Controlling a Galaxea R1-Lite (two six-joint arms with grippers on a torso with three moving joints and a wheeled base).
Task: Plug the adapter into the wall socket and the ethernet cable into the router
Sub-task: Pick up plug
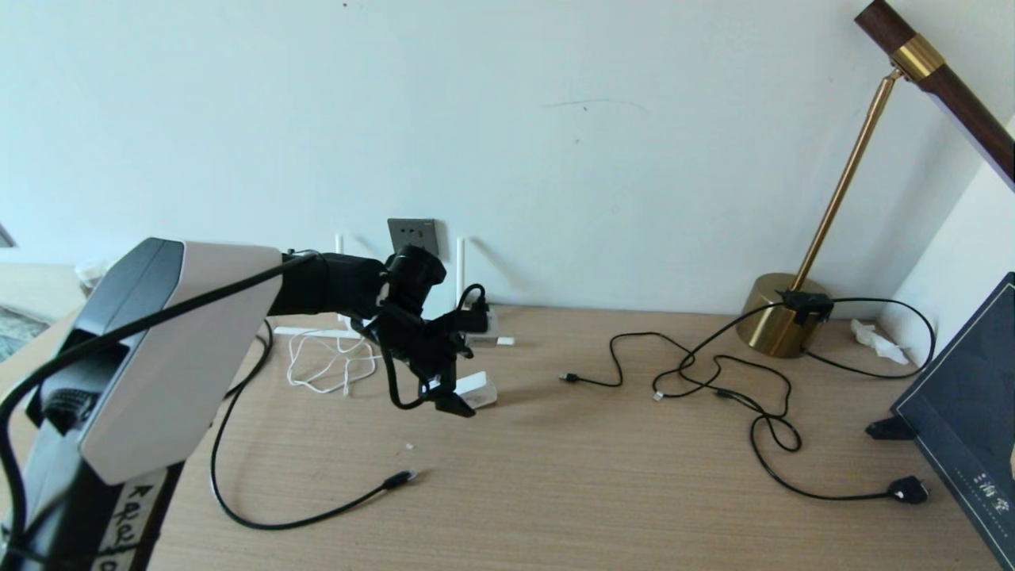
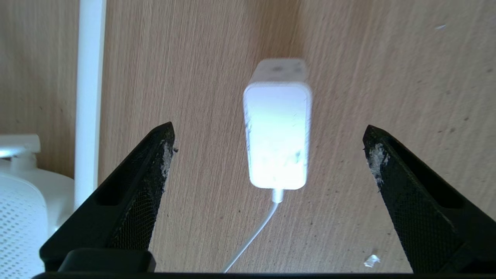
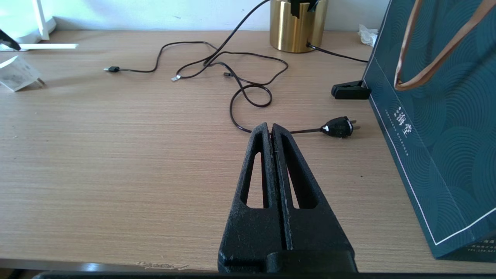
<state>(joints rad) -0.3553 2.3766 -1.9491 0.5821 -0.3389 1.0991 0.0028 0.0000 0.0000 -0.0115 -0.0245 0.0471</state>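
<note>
The white adapter (image 2: pixel 277 135) lies flat on the wooden desk, its thin white cord (image 2: pixel 252 236) trailing back toward the wrist. My left gripper (image 2: pixel 270 133) hovers above it, open wide, one finger on each side and neither touching. In the head view the adapter (image 1: pixel 482 388) peeks out beyond that gripper (image 1: pixel 464 361). The dark grey wall socket (image 1: pixel 412 235) is on the wall behind. The router (image 2: pixel 19 201) is mostly hidden by my arm; an antenna (image 1: pixel 460 270) stands up. The ethernet cable (image 1: pixel 262 519) curls over the desk front to its plug (image 1: pixel 400 478). My right gripper (image 3: pixel 271 128) is shut and empty, parked low at the desk front.
A brass lamp base (image 1: pixel 781 325) stands at the back right with thin black cords (image 1: pixel 714 381) looping from it to a black plug (image 1: pixel 908 489). A dark teal bag (image 1: pixel 967 412) and a black clip (image 1: pixel 888 428) occupy the right edge. Coiled white cord (image 1: pixel 325 365) lies left of the adapter.
</note>
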